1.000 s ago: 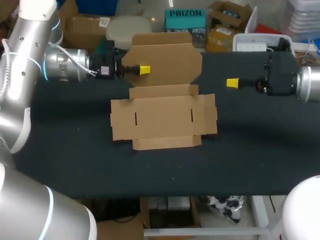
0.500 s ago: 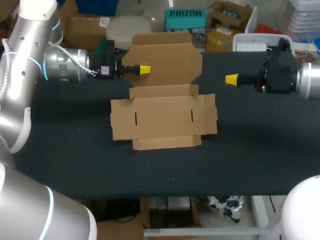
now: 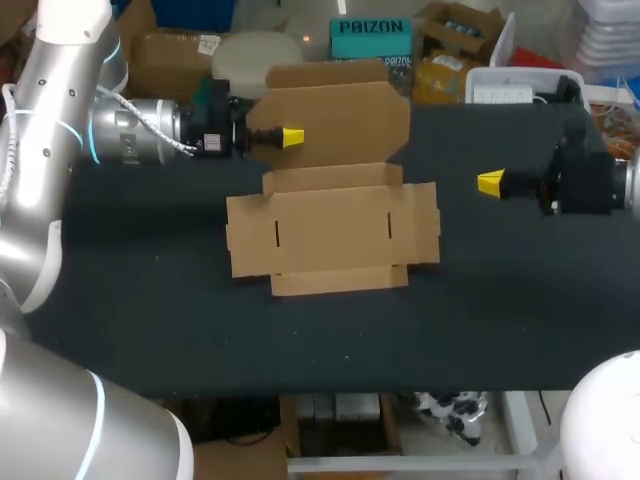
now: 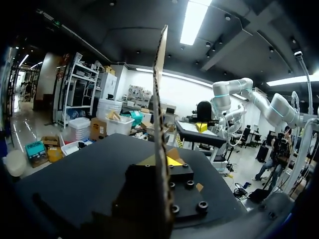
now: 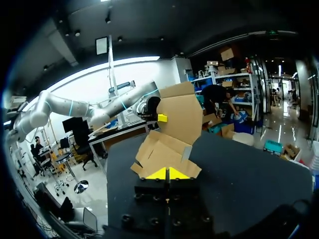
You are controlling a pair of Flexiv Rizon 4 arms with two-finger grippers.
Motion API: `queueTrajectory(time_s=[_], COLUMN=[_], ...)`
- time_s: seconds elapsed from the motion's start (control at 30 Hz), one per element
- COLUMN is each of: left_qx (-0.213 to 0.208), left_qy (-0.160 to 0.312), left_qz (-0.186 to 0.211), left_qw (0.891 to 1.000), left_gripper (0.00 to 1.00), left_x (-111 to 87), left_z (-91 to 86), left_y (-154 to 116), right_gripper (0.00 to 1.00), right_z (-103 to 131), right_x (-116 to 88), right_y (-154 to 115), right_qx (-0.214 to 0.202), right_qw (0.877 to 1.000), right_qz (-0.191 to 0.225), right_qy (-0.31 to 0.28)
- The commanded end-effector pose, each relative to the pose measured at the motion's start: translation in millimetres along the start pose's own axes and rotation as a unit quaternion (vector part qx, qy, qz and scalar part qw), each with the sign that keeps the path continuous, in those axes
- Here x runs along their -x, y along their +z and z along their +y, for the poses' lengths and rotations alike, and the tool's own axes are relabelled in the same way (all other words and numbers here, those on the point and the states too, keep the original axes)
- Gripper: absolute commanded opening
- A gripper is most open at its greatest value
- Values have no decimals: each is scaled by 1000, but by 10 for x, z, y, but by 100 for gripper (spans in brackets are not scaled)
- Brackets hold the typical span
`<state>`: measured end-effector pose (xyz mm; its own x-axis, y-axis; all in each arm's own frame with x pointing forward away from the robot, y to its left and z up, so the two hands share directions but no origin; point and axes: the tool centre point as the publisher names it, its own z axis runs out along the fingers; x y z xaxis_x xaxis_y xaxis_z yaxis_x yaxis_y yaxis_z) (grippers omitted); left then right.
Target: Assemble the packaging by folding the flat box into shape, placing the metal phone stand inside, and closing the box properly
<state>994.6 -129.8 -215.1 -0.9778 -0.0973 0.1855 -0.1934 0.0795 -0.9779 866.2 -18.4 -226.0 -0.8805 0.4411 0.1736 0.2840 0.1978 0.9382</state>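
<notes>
Over the dark table (image 3: 150,320) the flat brown cardboard box (image 3: 330,240) hung mostly unfolded, its base, side flaps and near flap all held up off the surface, so I judged the task to be at its very start. Only the broad lid panel (image 3: 335,120) on the far side stood raised from the base, leaning up along its crease. My left gripper (image 3: 291,137) was clamped on that panel near the edge on my left side; in the left wrist view the cardboard ran edge-on between the yellow tips, pinched from both sides. My right gripper (image 3: 490,183) hung over the table well apart from the box's right flap, its two yellow tips pressed together with nothing between them. As I read it, none of the walls had been stood up, no tab sat in the two slits cut in the base, and the box was not yet a box. I could not find the metal phone stand on the table in any view, so placing it and closing the lid were both left to do
</notes>
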Motion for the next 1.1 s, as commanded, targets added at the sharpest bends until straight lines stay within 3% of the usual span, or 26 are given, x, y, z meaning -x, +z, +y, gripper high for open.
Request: queueTrajectory(time_s=[0.03, 0.3, 0.83, 1.1], left_qx=[-1, 3, 5, 1], left_qy=[12, 41, 40, 66], left_qz=[7, 20, 19, -13], left_qw=[1000, 999, 999, 998], left_gripper=[0, 0, 0, 0], left_x=[-63, -149, -153, -382], left_z=[-15, -59, -83, -284], left_y=[51, 142, 155, 75], right_gripper=[0, 0, 0, 0], right_z=[-209, -450, -413, -533], right_x=[-122, -252, -256, -540], right_y=[-90, -228, -199, -165], right_qx=[12, 20, 21, 10], right_qw=[1000, 999, 999, 995], right_qz=[-26, -37, -33, -49], right_qy=[-5, -24, -24, -84])
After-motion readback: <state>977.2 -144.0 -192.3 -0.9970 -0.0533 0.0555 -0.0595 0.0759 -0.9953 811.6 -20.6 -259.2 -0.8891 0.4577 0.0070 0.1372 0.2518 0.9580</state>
